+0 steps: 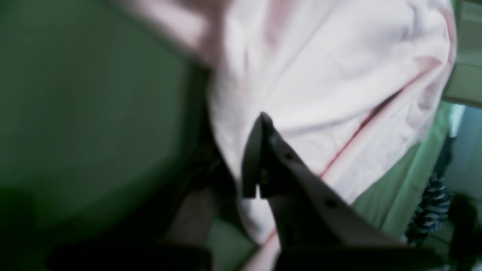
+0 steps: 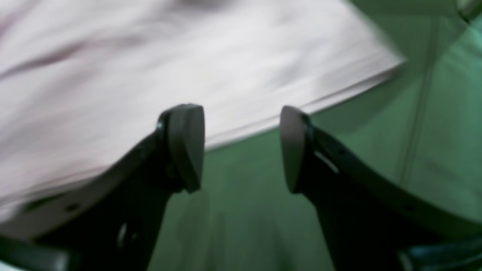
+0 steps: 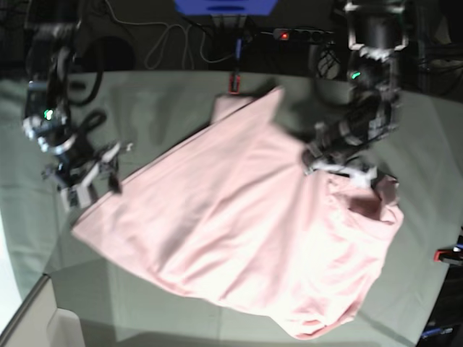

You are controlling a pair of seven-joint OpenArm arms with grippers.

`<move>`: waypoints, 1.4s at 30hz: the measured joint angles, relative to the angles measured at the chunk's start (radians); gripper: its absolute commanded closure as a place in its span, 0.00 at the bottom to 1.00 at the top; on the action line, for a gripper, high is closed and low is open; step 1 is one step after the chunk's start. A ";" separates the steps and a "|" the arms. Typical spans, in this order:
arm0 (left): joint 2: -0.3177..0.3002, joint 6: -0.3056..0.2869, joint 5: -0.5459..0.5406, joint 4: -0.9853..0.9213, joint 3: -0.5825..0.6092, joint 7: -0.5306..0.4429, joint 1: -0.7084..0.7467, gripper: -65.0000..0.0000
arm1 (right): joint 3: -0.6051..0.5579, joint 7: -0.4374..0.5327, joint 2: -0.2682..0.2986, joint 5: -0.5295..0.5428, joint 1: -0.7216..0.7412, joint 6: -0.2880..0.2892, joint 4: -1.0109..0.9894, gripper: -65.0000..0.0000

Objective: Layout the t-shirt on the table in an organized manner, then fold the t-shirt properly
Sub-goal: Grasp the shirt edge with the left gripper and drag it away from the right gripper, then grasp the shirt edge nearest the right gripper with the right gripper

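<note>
Spreading the t-shirt (image 3: pixel 239 231) on the table (image 3: pixel 181 94) | left gripper (image 1: pixel 260 158) pinched shut on a bunched fold of cloth | right gripper (image 2: pixel 241 146) jaws apart, nothing held, shirt's edge just ahead | long axis runs between the 2 grippers

Likely lab: cloth-covered table (image 3: pixel 181 101), cables (image 3: pixel 170 36), power strip (image 3: pixel 293 34).

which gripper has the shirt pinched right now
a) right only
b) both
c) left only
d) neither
c: the left gripper is closed on a fold of the t-shirt, while the right gripper stands open just off the shirt's edge above the table.
</note>
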 measured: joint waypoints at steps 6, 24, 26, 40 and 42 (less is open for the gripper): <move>-0.143 -0.007 -0.116 0.040 -0.104 -0.002 0.009 1.00 | 0.016 0.003 0.023 -0.001 0.104 0.002 -0.127 0.50; -0.366 -0.007 -0.129 -0.180 -0.542 0.010 -0.112 1.00 | -0.201 0.006 -0.084 -0.002 0.082 0.001 -0.112 0.50; -0.385 -0.007 -0.131 -0.211 -0.577 0.003 -0.122 0.99 | -0.253 0.008 -0.090 0.000 0.080 0.002 -0.103 0.50; -0.344 -0.002 -0.129 -0.235 -0.584 0.114 -0.126 0.84 | -0.365 0.003 -0.187 -0.001 0.130 0.000 -0.103 0.45; -0.342 -0.003 -0.130 -0.234 -0.584 0.178 -0.123 0.66 | -0.397 0.000 -0.211 -0.002 0.150 0.000 -0.105 0.39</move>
